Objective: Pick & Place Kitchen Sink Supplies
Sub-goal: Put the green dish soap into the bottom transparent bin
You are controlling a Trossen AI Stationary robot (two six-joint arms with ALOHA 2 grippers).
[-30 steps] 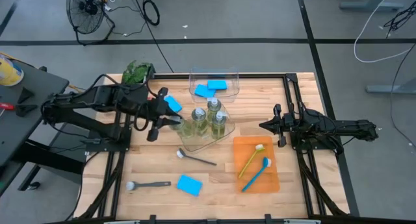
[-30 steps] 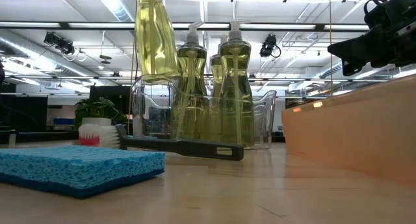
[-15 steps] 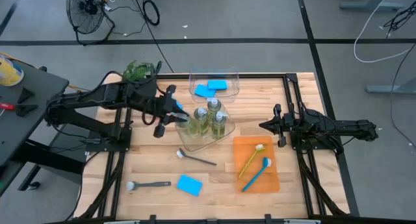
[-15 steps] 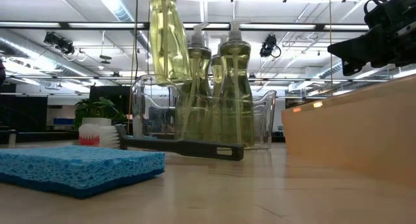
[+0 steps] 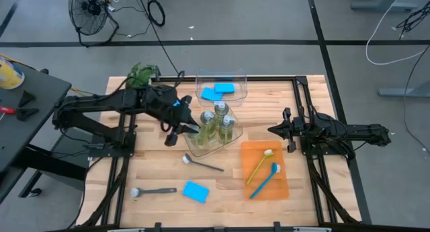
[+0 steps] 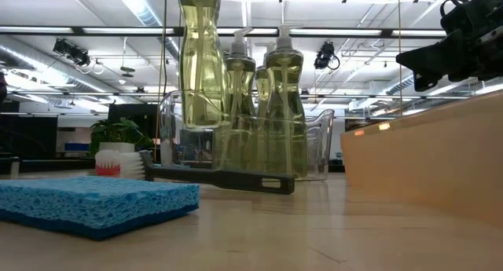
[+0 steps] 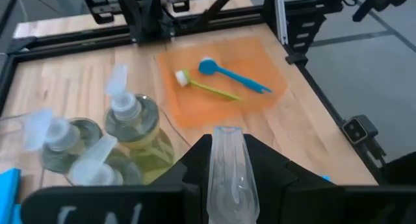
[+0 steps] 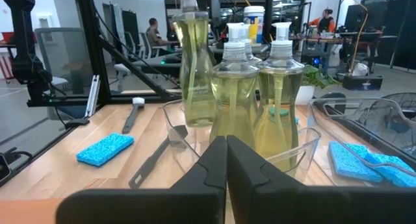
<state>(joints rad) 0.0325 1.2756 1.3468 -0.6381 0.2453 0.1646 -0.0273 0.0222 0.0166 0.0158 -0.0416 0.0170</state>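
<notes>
The pump bottle [image 6: 200, 63] is clamped at its pump head in the left claw [image 5: 183, 128] and hung upright over the near-left corner of the clear bin [image 5: 201, 146], its base apparently just at or inside the rim in the low view; three more bottles [image 5: 220, 121] are stood in that bin; the bottle is judged fairly heavy for its size, liquid-filled, rigid but smooth and slippery, so the narrow neck under the pump is judged the safest hold; a swing is likely if moved fast; clear plastic, yellow-green liquid, waisted body, pale pump top are seen; the right claw [image 5: 271, 130] is held pressed together, holding nothing, waiting above the tabletop [image 5: 228, 185] beside the orange tray [image 5: 281, 185].
</notes>
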